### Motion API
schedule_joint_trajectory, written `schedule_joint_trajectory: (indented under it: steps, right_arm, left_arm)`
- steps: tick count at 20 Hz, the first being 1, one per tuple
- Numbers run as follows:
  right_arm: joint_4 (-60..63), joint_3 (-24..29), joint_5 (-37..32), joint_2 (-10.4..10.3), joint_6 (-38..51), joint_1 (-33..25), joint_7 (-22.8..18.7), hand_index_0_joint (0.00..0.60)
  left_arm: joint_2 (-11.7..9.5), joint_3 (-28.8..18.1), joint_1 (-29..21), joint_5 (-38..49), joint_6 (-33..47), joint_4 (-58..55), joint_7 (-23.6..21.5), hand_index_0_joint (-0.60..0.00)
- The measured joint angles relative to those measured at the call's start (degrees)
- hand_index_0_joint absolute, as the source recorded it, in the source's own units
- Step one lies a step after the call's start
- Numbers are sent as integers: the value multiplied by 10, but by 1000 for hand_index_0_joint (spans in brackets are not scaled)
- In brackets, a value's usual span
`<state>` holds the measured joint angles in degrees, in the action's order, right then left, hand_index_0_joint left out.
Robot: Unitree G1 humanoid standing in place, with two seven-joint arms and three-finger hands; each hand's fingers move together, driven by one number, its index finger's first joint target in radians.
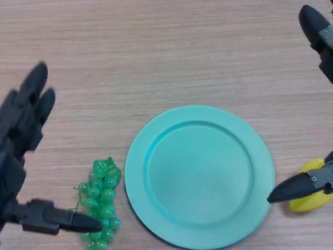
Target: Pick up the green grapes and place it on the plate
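Observation:
A bunch of green grapes (100, 203) with a green leaf lies on the wooden table, just left of a round turquoise plate (199, 172). My left hand (23, 135) is open at the left edge. Its fingers point up the table and its thumb (65, 221) reaches right, with the tip in the air, in front of the lower left of the grapes. My right hand (317, 99) is open at the right edge. Its thumb tip (291, 190) hovers in view beside the plate's right rim.
A yellow fruit (309, 192) lies at the right edge, partly behind my right thumb. The plate holds nothing. Bare wooden table stretches across the far half of the view.

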<state>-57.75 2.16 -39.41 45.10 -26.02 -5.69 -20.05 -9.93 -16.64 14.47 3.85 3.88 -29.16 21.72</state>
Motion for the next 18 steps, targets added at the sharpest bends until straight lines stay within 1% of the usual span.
schedule_joint_trajectory:
  steps: [2, 4, 5, 6, 8, 9, 11, 12, 14, 15, 16, 17, 18]
  right_arm:
    - [0, -10, 0, -14, -19, -18, 0, 0]
    - [0, -10, 3, -30, -33, -29, 3, 0]
    - [0, -16, 24, -38, -42, -34, 5, 0]
    - [0, -18, 25, -40, -50, -39, 7, 0]
    - [0, -19, 25, -51, -63, -43, 21, 0]
    - [0, -19, 25, -63, -73, -49, 27, 0]
    - [0, -18, 40, -73, -80, -54, 42, 0]
    - [0, -17, 45, -83, -82, -55, 48, 0]
    - [0, -11, 45, -99, -86, -55, 67, 0]
    - [0, -4, 49, -107, -88, -55, 73, 0]
    - [0, -1, 53, -108, -90, -55, 75, 0]
    - [0, 8, 55, -109, -93, -55, 75, 0]
    - [0, 12, 55, -110, -93, -55, 75, 0]
  left_arm:
    - [1, 8, 10, -24, 22, 67, 0, 0]
    - [2, 30, 19, -55, 63, 125, -3, 0]
    - [3, 43, 20, -70, 79, 154, -10, 0]
    - [4, 51, 21, -73, 80, 168, -15, 0]
    - [5, 66, 20, -80, 91, 197, -22, 0]
    - [6, 76, 17, -89, 105, 221, -37, 0]
    - [6, 97, 16, -99, 113, 252, -63, 0]
    - [6, 102, 15, -105, 122, 266, -71, 0]
    - [5, 112, 8, -113, 135, 287, -103, 0]
    - [3, 113, 1, -132, 148, 300, -118, 0]
    - [-1, 115, -1, -148, 152, 305, -139, 0]
    - [-4, 115, -5, -181, 156, 318, -171, 0]
    - [-6, 115, -7, -192, 159, 330, -186, 0]
